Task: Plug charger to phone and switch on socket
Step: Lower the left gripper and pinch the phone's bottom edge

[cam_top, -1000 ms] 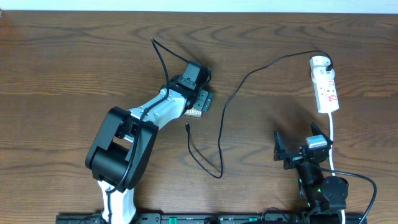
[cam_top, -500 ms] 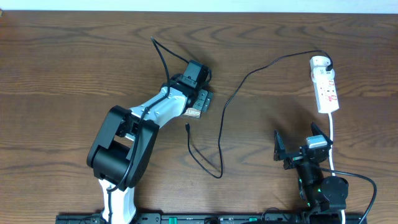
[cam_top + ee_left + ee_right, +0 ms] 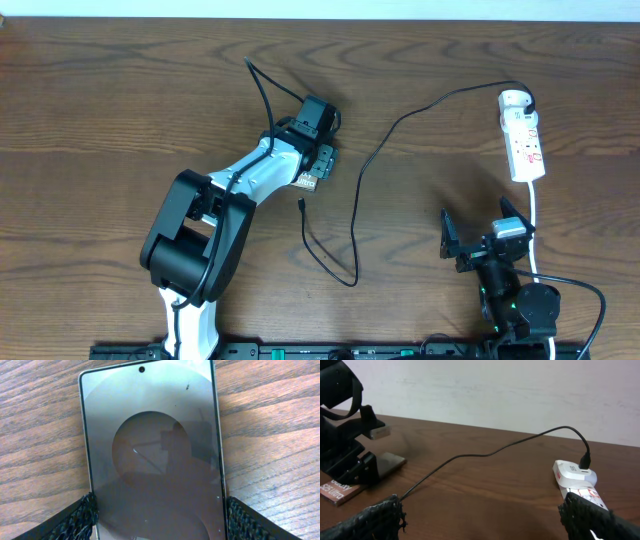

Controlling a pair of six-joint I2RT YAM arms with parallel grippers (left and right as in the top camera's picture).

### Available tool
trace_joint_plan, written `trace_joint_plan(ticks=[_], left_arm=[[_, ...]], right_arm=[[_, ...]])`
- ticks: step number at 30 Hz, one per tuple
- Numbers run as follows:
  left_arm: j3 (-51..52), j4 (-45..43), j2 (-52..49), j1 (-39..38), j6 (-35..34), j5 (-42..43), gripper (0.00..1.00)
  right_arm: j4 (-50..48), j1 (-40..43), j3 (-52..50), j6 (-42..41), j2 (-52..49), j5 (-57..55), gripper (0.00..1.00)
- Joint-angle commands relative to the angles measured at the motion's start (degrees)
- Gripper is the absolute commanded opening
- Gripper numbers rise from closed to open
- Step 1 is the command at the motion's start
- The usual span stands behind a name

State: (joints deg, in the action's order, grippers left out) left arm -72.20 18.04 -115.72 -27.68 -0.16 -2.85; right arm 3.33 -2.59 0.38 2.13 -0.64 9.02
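Two arms share a wooden table [image 3: 120, 90]. The left arm [image 3: 200, 230] stretches from the lower left toward mid-frame, and the right arm [image 3: 515, 300] sits folded at lower right. The socket [image 3: 526, 150] lies at upper right, long axis up-and-down the overhead frame, with the white adapter [image 3: 513, 100] already seated at its upper end.

The phone [image 3: 150, 435] rests screen-up just left of centre, mostly hidden beneath the left gripper [image 3: 317, 160]. In the left wrist view that gripper's fingers [image 3: 82, 515] press against both long edges, clamped on the handset. There its long axis runs straight up the frame, camera-hole end at the top and far from the fingers. The opposite end, probably the one with the port, falls below the frame edge, so you cannot confirm it.

The charger [image 3: 360, 180] trails from the adapter down through mid-frame and loops back. Its connector tip [image 3: 302, 205] lies just below the phone, apart from it. The right gripper [image 3: 478, 238] hangs at lower right, fingers spread wide and holding nothing.

You look to be steadying the handset for plugging. Keep the squeeze on the long edges only and leave the port end clear. Hold the phone flat and still while your right arm goes for the tip, and line the connector up along the phone's long axis before pushing.
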Motion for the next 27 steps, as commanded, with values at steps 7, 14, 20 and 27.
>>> trace_joint_plan(ticks=[7,14,20,27], left_arm=[[2.0,2.5,-3.4,0.1,-0.1,0.2,0.70],[2.0,2.5,-3.3,0.1,-1.0,0.2,0.63],[0.6,4.2,-3.2,0.1,-2.3,0.2,0.53],[-3.9,8.0,-1.1,0.1,-5.1,0.2,0.45]], right_arm=[[0.2,0.3,-0.1,0.1,0.3,-0.1,0.99],[0.2,0.3,-0.1,0.1,0.3,-0.1,0.99],[0.2,0.3,-0.1,0.1,0.3,-0.1,0.99],[0.2,0.3,-0.1,0.1,0.3,-0.1,0.99]])
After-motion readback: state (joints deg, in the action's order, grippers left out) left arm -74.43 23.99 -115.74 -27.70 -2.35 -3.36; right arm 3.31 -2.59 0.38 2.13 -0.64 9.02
